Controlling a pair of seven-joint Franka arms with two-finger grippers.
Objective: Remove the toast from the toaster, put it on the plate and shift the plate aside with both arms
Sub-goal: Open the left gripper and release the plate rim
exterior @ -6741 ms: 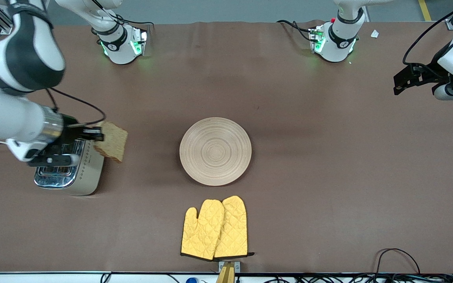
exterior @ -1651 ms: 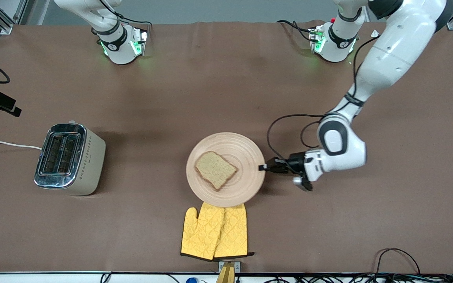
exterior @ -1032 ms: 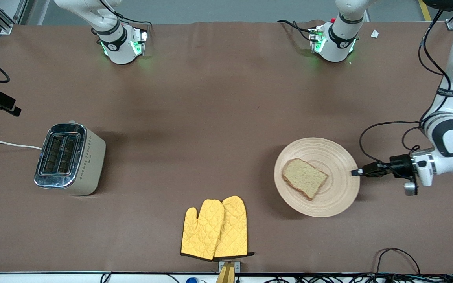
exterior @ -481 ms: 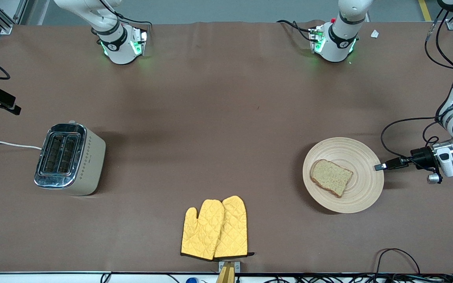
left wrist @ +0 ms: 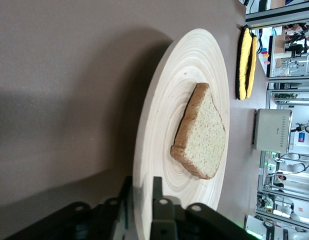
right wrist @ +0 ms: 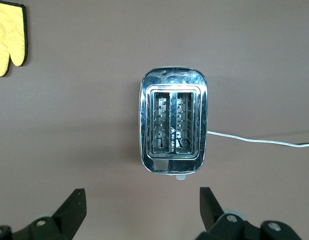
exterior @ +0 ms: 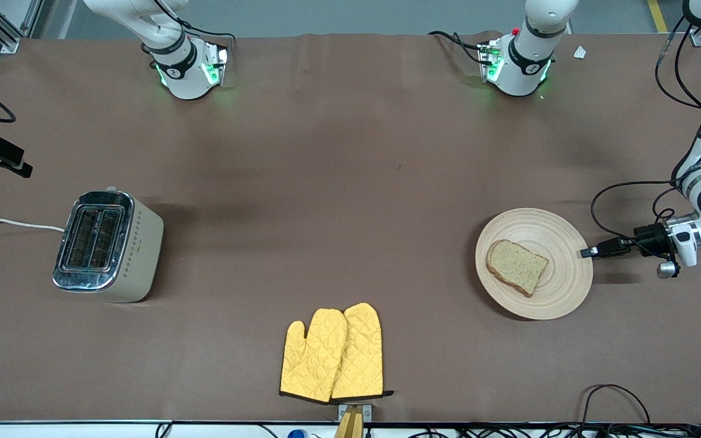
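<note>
**Toast on the plate at the left arm's end of the table**

The toast (exterior: 517, 267) was seen lying flat on the plate (exterior: 560, 292), slightly off the plate's middle. The plate was set on the brown table (exterior: 350, 152), toward the left arm's end and about as near to the front camera as the toaster (exterior: 107, 246). In the left wrist view the toast (left wrist: 202, 134) was shown resting on the ringed surface of the plate (left wrist: 164, 115).

The left gripper (exterior: 588, 252) was found at the plate's rim, on the side toward the left arm's end. In the left wrist view its fingers (left wrist: 158, 200) were seen astride the rim, one above and one below, with a narrow gap between them; whether the rim was pinched could not be told.

The right gripper (right wrist: 139, 210) was held in the air over the table beside the toaster (right wrist: 173, 127), its fingers spread wide and nothing between them.

A pair of yellow oven mitts (exterior: 333, 354) was laid near the table's front edge, well apart from the plate. The toaster's two slots were seen empty, and a white cord (exterior: 10, 223) was run from it toward the table's end.
</note>
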